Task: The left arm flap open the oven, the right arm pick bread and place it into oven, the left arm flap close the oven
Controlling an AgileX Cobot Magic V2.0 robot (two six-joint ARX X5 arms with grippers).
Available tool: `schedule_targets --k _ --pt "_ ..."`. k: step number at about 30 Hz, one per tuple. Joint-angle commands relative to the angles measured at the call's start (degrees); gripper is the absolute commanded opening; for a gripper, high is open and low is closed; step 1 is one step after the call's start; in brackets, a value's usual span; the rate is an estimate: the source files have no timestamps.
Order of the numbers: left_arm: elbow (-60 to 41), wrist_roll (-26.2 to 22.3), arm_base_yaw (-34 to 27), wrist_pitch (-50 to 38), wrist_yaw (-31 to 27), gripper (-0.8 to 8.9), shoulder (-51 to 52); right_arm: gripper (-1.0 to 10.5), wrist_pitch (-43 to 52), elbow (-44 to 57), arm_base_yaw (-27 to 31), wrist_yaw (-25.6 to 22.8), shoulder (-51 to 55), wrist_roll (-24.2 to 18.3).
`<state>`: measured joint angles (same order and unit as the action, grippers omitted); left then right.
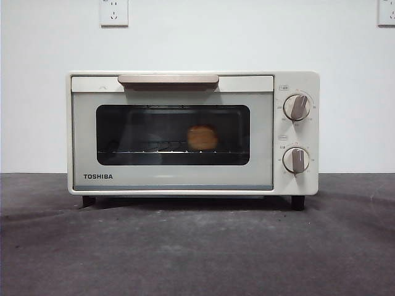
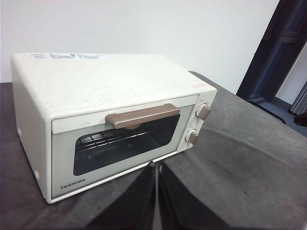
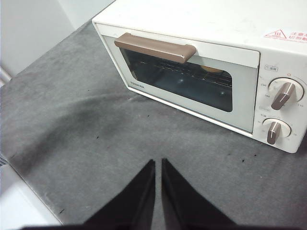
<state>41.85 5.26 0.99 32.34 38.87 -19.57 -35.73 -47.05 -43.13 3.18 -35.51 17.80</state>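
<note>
Tabletop: dark grey, matte tabletop, faintly scuffed, carrying the oven.
Oven: cream-white boxy TOSHIBA toaster oven, door shut, beige-brown bar handle on top.
Bread: small golden-orange loaf inside on the wire rack, behind the dark glass.
Room: plain white wall with two sockets.
Left tool: jaws together, off the oven.
Right tool: jaws together, over bare tabletop.

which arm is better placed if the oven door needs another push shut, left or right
Neither clearly. The oven door already looks shut with the bread inside. Left gripper and right gripper both sit back from it, shut; left faces the handle more squarely.
</note>
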Motion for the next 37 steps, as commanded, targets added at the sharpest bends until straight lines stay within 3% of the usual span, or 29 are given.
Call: schedule_targets --k 1,11,15,19,22,30,37 --pt "1.0 -0.7 0.0 -0.7 0.0 0.16 -0.1 0.2 0.6 -0.4 -0.5 -0.2 -0.3 -0.7" --pt "-6.9 -1.2 0.1 -4.4 -1.7 0.16 5.9 0.2 0.6 -0.4 -0.5 -0.2 -0.3 -0.7" --pt "-15.3 -1.8 0.1 -7.0 -12.7 0.16 9.9 0.2 0.6 -0.4 -0.5 -0.2 -0.3 -0.7" --pt "-24.2 -0.7 0.1 -13.3 -25.5 0.16 13.1 0.2 0.6 -0.4 -0.5 -0.2 -0.3 -0.7" --pt "-30.1 0.4 0.1 -19.0 -31.9 0.16 15.3 0.2 0.6 -0.4 -0.5 -0.2 -0.3 -0.7" --pt "-39.5 0.4 0.1 -28.1 -41.9 0.16 19.4 0.2 0.6 -0.4 -0.5 -0.2 -0.3 -0.7" --pt "-41.2 -0.5 0.2 -26.4 -43.3 0.16 19.4 0.2 0.6 -0.4 -0.5 -0.2 -0.3 -0.7"
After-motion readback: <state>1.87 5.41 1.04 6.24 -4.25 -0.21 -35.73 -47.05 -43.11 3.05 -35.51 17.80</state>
